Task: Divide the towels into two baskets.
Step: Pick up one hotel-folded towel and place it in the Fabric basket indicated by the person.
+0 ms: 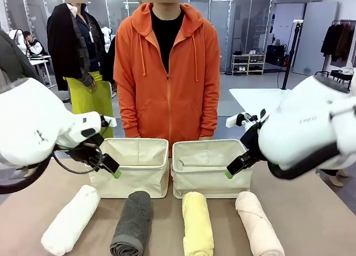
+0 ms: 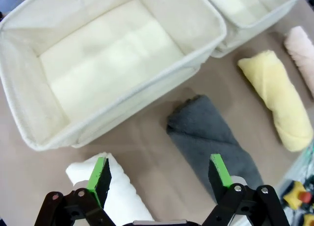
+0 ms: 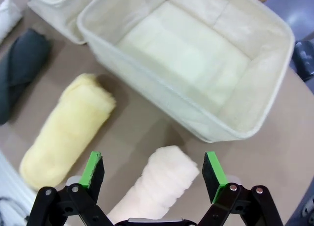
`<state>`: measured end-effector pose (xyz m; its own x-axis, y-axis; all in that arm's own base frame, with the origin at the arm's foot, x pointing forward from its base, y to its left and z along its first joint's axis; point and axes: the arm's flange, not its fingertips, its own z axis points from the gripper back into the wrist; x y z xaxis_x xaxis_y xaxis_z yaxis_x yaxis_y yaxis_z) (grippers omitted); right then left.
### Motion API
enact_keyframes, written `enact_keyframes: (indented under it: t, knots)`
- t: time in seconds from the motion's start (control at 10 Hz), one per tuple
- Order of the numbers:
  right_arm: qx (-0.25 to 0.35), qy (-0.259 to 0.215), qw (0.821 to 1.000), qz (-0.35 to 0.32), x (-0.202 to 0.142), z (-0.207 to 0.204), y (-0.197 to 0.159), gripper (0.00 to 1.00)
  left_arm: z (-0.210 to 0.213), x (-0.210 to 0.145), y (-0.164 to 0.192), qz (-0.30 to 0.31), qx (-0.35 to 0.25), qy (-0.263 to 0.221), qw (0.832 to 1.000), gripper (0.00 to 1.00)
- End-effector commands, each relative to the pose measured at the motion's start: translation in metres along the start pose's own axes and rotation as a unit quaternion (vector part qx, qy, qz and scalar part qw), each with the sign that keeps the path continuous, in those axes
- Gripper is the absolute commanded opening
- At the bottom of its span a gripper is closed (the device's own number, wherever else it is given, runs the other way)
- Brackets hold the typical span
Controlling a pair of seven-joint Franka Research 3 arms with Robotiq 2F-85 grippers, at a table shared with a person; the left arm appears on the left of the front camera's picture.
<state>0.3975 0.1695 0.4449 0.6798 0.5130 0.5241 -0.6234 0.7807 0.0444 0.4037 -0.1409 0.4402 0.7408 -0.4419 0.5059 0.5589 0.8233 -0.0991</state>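
Observation:
Four rolled towels lie in a row on the brown table: white [image 1: 71, 219], dark grey [image 1: 132, 222], pale yellow [image 1: 197, 224] and peach-pink [image 1: 258, 224]. Behind them stand two cream canvas baskets, the left basket [image 1: 131, 185] and the right basket [image 1: 208, 186], both with nothing inside. My left gripper [image 2: 159, 178] hovers open above the gap between the white towel [image 2: 113, 194] and the grey towel [image 2: 213, 137]. Over the far end of the peach-pink towel [image 3: 159, 184], my right gripper [image 3: 153, 173] hangs open, with the yellow towel [image 3: 66, 130] to its side.
A person in an orange hoodie [image 1: 167, 72] stands at the far side of the table, right behind the baskets. Bare table surface [image 1: 311, 217] lies to the right of the towels. Other people and furniture are farther back.

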Motion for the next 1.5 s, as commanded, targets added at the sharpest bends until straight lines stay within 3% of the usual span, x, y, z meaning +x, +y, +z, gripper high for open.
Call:
enact_keyframes:
  t: [0.0,0.1,0.2,0.5,0.7,1.1,1.4]
  knots:
    - [0.111,0.006,0.993,-0.032,-0.003,0.016,-0.035,1.00,0.024,-0.007,0.039,0.036,-0.140,-0.004,0.989,1.00]
    - [0.167,-0.008,0.984,-0.056,-0.006,0.022,-0.051,1.00,0.032,-0.015,0.055,0.039,-0.232,-0.017,0.972,1.00]
    - [0.247,-0.035,0.964,-0.090,-0.014,0.035,-0.071,1.00,0.041,-0.028,0.078,0.077,-0.281,-0.030,0.956,1.00]
    - [0.359,-0.104,0.910,-0.179,-0.056,0.055,-0.118,1.00,0.053,-0.072,0.129,0.172,-0.316,-0.100,0.928,1.00]
    - [0.339,-0.137,0.897,-0.249,-0.106,0.083,-0.154,1.00,0.073,-0.116,0.159,0.234,-0.300,-0.153,0.912,1.00]
    - [0.267,-0.257,0.834,-0.409,-0.231,0.151,-0.231,1.00,0.147,-0.225,0.210,0.335,-0.234,-0.311,0.858,1.00]
    - [0.220,-0.306,0.802,-0.463,-0.288,0.187,-0.248,1.00,0.185,-0.283,0.215,0.378,-0.190,-0.374,0.826,1.00]
